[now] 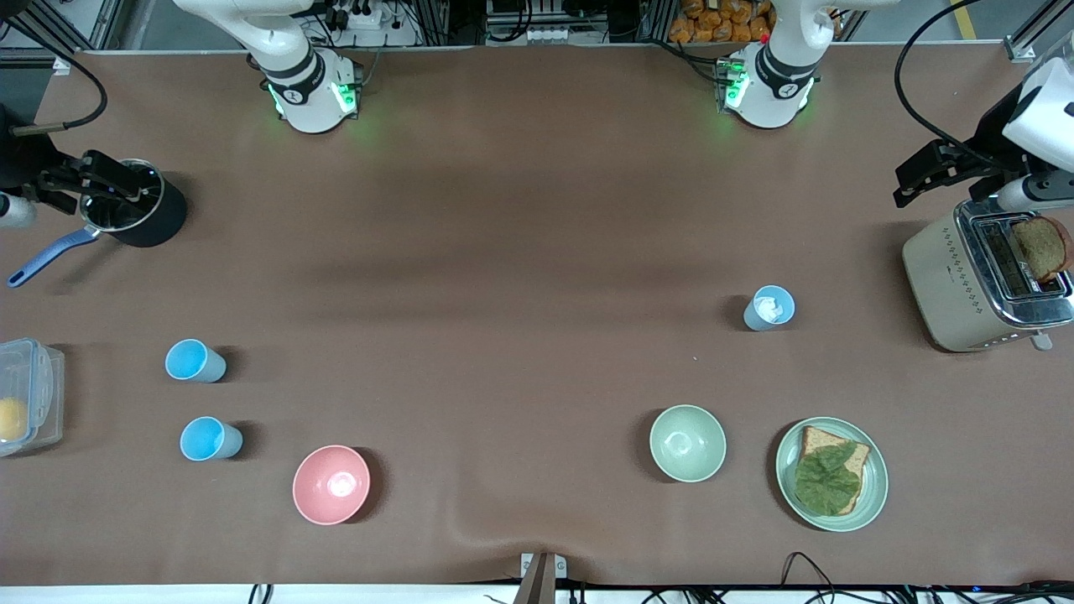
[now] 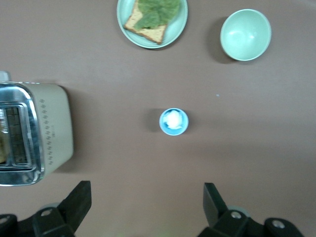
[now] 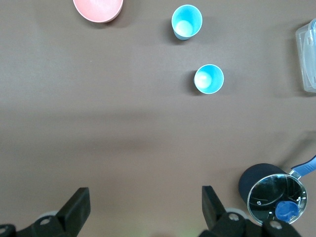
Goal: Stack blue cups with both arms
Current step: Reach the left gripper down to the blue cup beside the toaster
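L pincer [image 2: 143,210] wide, up over bench [image 1: 503,252] by toaster [image 1: 982,281]. R pincer [image 3: 143,210] wide, over pot [image 1: 134,210]. Pale blue cup [image 1: 768,308] near L end; 2 blue cups [image 1: 195,361] [image 1: 210,439] at R end.

Did a quick headcount from my end. I counted three blue cups — two bright ones [image 1: 195,361] [image 1: 210,439] near the right arm's end of the table and a paler one [image 1: 769,308] toward the left arm's end. Two bowls: one pink [image 1: 331,485], one pale green [image 1: 687,443]. One plate [image 1: 875,486] with a single slice of bread and a leaf, one toaster [image 1: 948,281], one black saucepan [image 1: 138,211], one clear lidded container [image 1: 29,394] — and two arms.
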Motion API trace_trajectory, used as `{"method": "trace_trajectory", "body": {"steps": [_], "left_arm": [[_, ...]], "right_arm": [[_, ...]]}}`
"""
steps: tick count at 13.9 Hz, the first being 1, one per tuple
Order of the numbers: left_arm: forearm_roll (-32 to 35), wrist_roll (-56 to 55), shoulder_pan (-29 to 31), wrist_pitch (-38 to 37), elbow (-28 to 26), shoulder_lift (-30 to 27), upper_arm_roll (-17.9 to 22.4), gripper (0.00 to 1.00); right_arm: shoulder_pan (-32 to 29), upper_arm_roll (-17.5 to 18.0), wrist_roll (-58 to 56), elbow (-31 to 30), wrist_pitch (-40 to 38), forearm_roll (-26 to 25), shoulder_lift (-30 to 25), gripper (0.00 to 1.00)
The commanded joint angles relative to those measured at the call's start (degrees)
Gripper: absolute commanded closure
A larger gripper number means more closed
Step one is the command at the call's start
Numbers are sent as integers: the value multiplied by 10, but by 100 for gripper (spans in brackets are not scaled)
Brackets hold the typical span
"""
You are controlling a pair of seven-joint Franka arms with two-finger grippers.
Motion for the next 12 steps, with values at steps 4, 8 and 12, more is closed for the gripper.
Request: {"method": "trace_trajectory", "body": {"steps": [4,8,12], "left_arm": [[25,13,-2,-16,9,2,1,0],[21,13,-2,-3,3,40,1,0],[22,9,3,146,-112,61,0,0]], "right_arm": [[0,1,0,1,-2,-5,0,0],[-8,1,0,5,2,5,0,0],[-48,1,-5,17,2,35,42,0]]}}
